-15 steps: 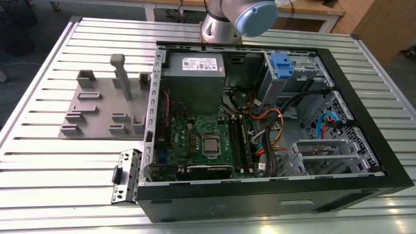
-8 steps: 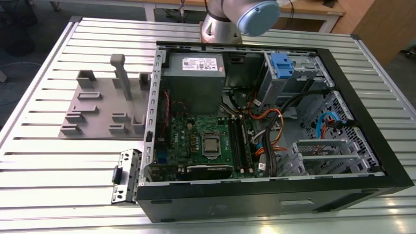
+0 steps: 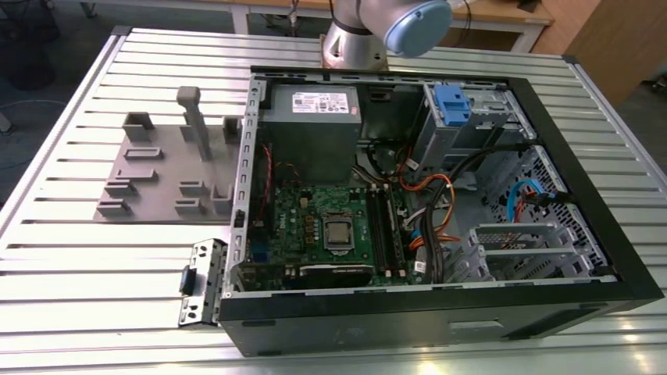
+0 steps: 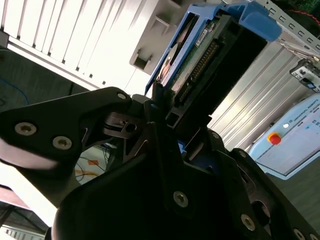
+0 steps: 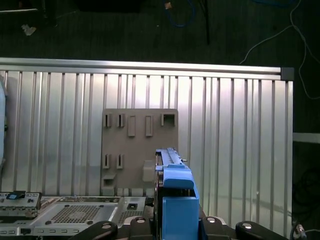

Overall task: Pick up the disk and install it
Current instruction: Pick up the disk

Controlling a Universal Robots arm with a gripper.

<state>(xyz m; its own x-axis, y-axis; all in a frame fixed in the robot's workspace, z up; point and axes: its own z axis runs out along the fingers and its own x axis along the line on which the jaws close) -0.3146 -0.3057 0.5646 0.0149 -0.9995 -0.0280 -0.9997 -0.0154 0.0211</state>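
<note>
Jaws: we see the gripper (image 4: 165, 107) clenched on the disk (image 4: 210, 55). Its black fingers (image 4: 156, 97) press on the broad faces near one end, so the disk is grasped and not released.

Disk, where: it is carried in the air, clear of the slatted table (image 5: 240, 140). It touches nothing that we can see except the fingers.

Bracket: the blue bracket (image 5: 177, 200) frames the disk and caps the end that stands away from the gripper.

Long axis: it runs straight out from between the jaws, away from the gripper's body, and most of the length reaches past the fingertips. In the second wrist view the connector edge with its row of pins shows along one narrow side.

Facing: in the first wrist view we meet the disk edge-on. The grey fixture plate (image 5: 140, 145) and the table lie beyond it, well apart from it.

Case: in the exterior view the open computer case (image 3: 417, 211) takes up the centre and right of the frame. A drive cage (image 3: 479, 117) with a blue latch (image 3: 451, 101) sits in the upper right of the case's interior.

Arm: the arm (image 3: 386, 27) stands at the top middle of the exterior view, behind the case's far wall.

Stage: we judge the pick-up done and the installing not yet done, since the disk sits in the jaws.

Alignment: the disk's heading follows the wrist. We cannot tell from these pictures how its long axis lines up with the cage.
</note>
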